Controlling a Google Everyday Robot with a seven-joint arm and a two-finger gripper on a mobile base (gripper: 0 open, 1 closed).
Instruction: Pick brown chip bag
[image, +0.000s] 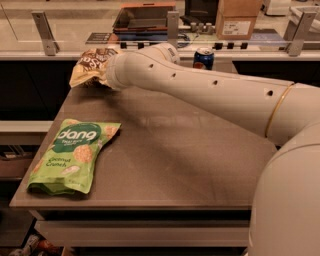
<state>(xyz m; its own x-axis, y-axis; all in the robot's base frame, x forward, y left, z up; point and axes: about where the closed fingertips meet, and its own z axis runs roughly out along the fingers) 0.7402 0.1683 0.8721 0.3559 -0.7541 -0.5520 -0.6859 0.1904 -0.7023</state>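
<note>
The brown chip bag (89, 62) is at the far left corner of the table, tilted, with its dark brown half and white lettering on top and its pale yellow half below. It rests on the tabletop at the end of my arm. My gripper (103, 76) is at the bag's right edge, mostly hidden behind my white wrist, and is shut on the bag. My long white arm (200, 90) reaches across the table from the right.
A bright green "dang" bag (72, 155) lies flat near the table's (170, 160) front left. A blue Pepsi can (203, 58) stands at the far edge behind my arm. A counter with metal posts and a cardboard box (239, 19) runs behind.
</note>
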